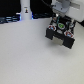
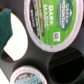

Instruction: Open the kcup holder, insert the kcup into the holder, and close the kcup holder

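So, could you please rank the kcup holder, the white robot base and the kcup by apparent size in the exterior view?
1. kcup holder, clearly largest.
2. white robot base; it appears to stand farther back, so its true size is unsure.
3. kcup, smallest.

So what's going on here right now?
The tool hangs over the open kcup holder at the exterior view's right. The wrist view shows a kcup with a green "dark magic" top close up, above the round pod slots. Whether the tool grips it cannot be told.
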Robot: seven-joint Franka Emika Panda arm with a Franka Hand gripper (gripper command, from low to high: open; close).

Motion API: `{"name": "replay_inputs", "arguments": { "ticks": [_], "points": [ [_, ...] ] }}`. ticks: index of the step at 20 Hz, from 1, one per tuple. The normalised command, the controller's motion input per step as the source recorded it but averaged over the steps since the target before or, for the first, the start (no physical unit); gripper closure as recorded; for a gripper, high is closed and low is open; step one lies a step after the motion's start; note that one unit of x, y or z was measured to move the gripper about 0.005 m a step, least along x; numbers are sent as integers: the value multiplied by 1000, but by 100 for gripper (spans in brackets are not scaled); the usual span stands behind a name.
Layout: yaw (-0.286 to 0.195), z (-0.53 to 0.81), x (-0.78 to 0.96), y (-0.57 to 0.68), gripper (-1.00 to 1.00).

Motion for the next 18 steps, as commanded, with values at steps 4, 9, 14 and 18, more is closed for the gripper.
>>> {"name": "replay_inputs", "arguments": {
  "ticks": [4,9,14,18],
  "points": [
    [79,601,289,-246,-100],
    [68,530,432,-371,-100],
    [39,366,552,-454,-100],
    [35,260,596,-455,-100]
  ]
}}
